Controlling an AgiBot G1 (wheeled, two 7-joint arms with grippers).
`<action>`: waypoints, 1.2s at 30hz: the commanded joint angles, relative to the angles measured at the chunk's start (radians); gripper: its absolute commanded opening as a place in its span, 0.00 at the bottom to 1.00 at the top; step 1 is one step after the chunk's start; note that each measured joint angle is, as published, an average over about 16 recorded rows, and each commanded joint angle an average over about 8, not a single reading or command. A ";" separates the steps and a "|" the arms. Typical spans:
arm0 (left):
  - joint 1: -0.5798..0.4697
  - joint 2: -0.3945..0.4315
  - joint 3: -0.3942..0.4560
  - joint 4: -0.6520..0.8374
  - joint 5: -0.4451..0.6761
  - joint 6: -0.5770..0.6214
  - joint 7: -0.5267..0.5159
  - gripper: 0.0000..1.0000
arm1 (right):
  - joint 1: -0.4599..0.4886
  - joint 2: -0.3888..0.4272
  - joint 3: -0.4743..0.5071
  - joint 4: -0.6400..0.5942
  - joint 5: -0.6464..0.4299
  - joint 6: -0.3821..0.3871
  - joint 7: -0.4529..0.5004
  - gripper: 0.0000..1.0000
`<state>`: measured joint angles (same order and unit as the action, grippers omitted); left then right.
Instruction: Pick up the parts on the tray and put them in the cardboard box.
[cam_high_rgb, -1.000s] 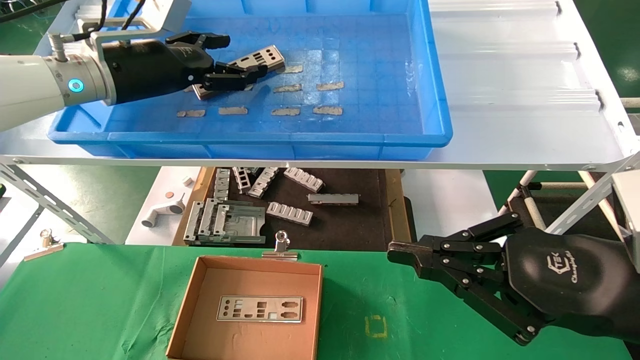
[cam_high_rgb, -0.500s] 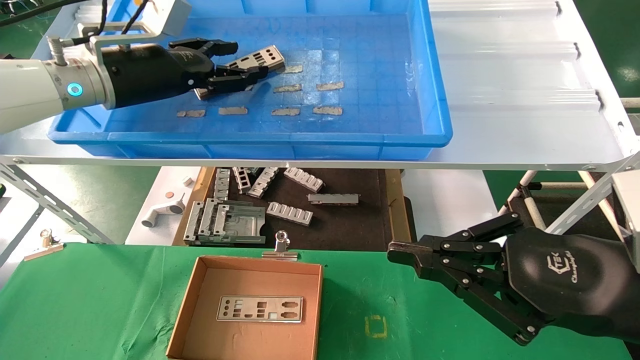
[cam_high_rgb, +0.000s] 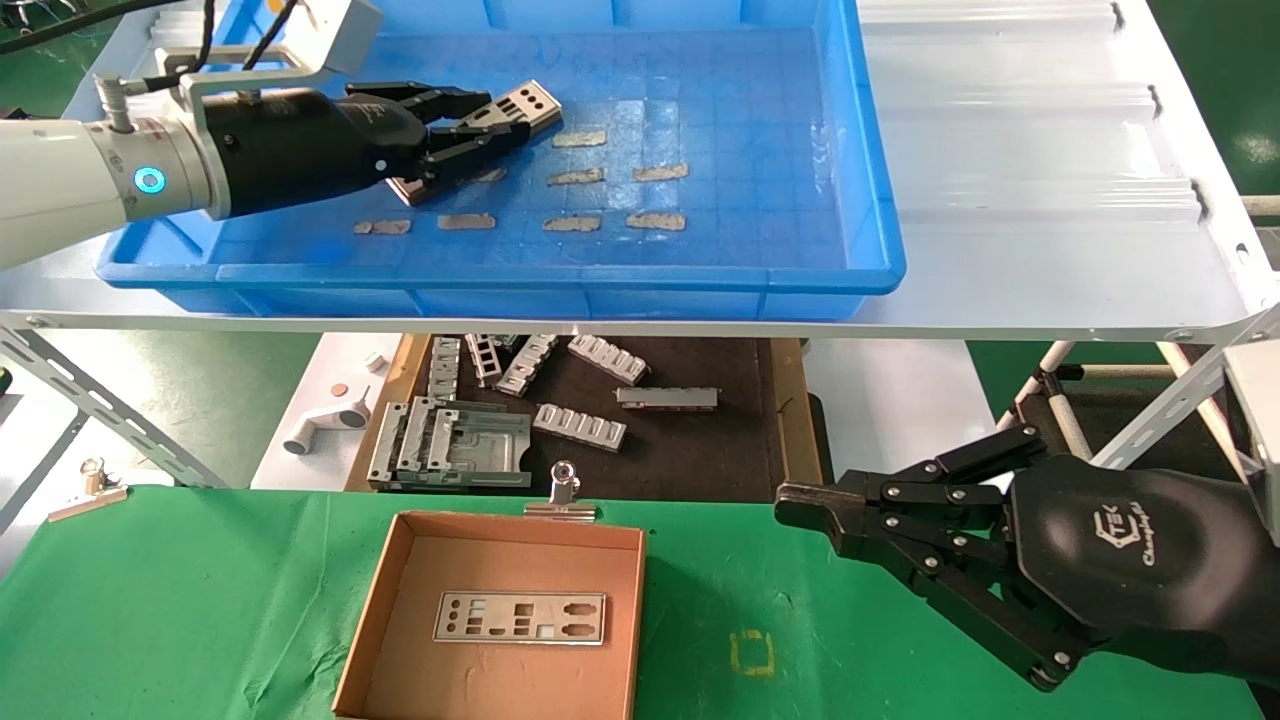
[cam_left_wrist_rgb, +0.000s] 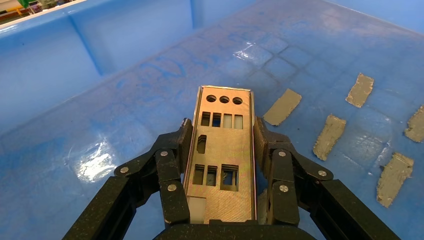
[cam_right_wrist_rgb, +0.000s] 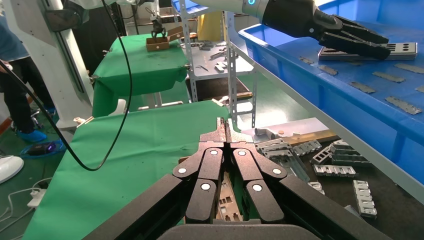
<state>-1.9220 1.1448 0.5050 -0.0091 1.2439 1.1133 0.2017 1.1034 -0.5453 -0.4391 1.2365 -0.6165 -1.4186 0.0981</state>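
While a second ago it gaped, the left claw (cam_high_rgb: 478, 128) now pinches a part (cam_left_wrist_rgb: 221, 152) inside the tray (cam_high_rgb: 780, 150).

Black linkage pincer (cam_high_rgb: 505, 118), silver screws; white forearm, blue ring light.

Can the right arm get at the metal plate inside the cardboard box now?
Probably yes. The plate lies flat in the open-topped cardboard box, uncovered, and the right gripper is parked nearby over the green cloth.

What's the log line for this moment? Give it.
left gripper: shut on plate in tray | right gripper: shut, parked | box: one plate
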 joint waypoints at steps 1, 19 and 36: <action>-0.001 0.000 0.000 -0.001 0.000 0.003 0.002 0.00 | 0.000 0.000 0.000 0.000 0.000 0.000 0.000 0.00; -0.008 0.000 -0.004 0.004 -0.006 -0.006 0.014 0.00 | 0.000 0.000 0.000 0.000 0.000 0.000 0.000 0.00; -0.004 0.009 0.000 0.011 0.000 -0.029 0.010 0.55 | 0.000 0.000 0.000 0.000 0.000 0.000 0.000 0.00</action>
<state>-1.9264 1.1520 0.5049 0.0012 1.2440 1.0892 0.2129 1.1034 -0.5453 -0.4391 1.2365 -0.6164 -1.4186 0.0981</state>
